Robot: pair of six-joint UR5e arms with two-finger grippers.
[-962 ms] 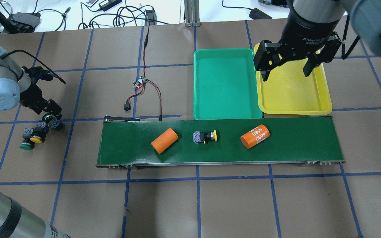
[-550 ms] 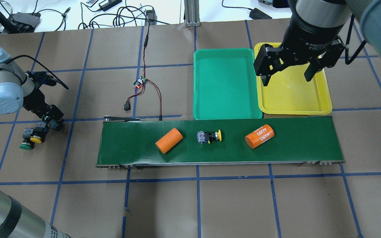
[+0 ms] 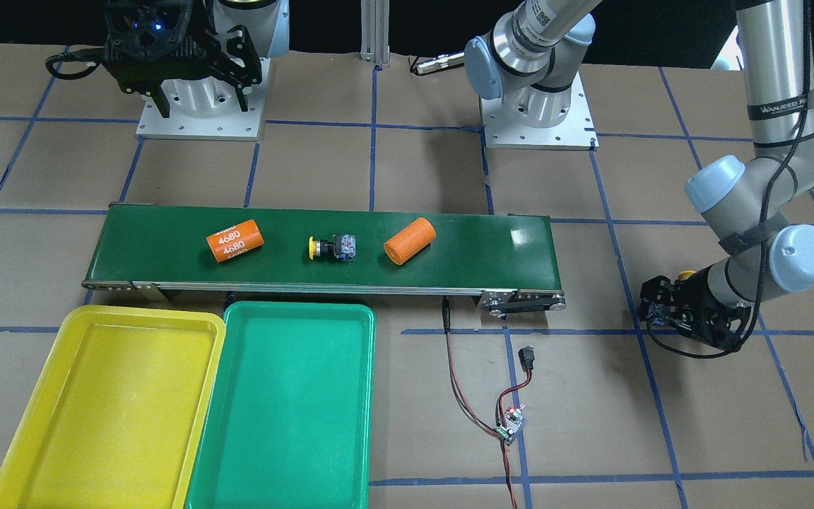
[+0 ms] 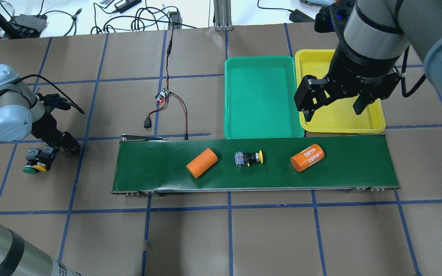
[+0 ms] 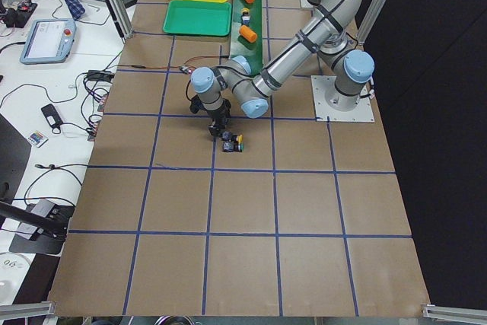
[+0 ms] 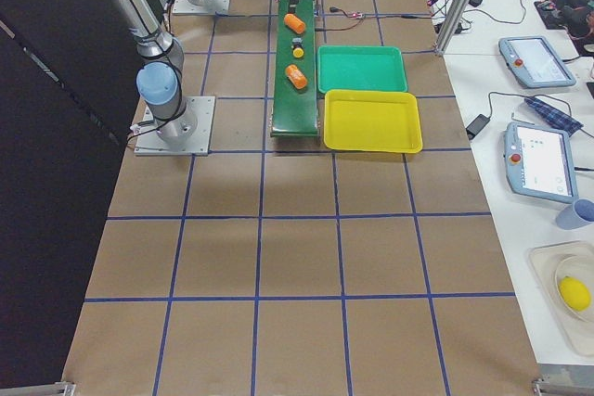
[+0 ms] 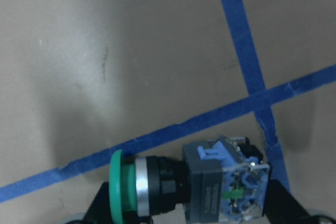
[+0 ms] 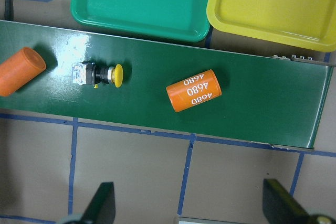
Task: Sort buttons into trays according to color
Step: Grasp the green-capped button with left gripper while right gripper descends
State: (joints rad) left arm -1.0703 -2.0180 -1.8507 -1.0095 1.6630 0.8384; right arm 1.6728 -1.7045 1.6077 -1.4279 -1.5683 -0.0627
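A yellow-capped button (image 4: 249,158) lies on its side mid-belt, also in the right wrist view (image 8: 100,74). My right gripper (image 4: 336,111) hangs open and high over the near edge of the yellow tray (image 4: 378,122), with nothing between its fingers (image 8: 102,203). The green tray (image 4: 261,96) beside it holds nothing. On the paper at far left, my left gripper (image 4: 65,147) is still open, closing around a green-capped button (image 7: 173,184). Beside it lie another green-capped button (image 4: 30,169) and a yellow-capped one (image 4: 41,166).
A long dark-green conveyor belt (image 4: 359,165) carries a plain orange cylinder (image 4: 202,163) and one marked "4680" (image 4: 307,158). A small circuit board with red and black wires (image 4: 163,96) lies behind the belt's left end. Blue tape lines grid the brown paper.
The belt has carried both cylinders and the yellow button to the right. My right gripper has come nearer, from the yellow tray's middle to its near edge. My left gripper has shifted slightly nearer, over the button cluster.
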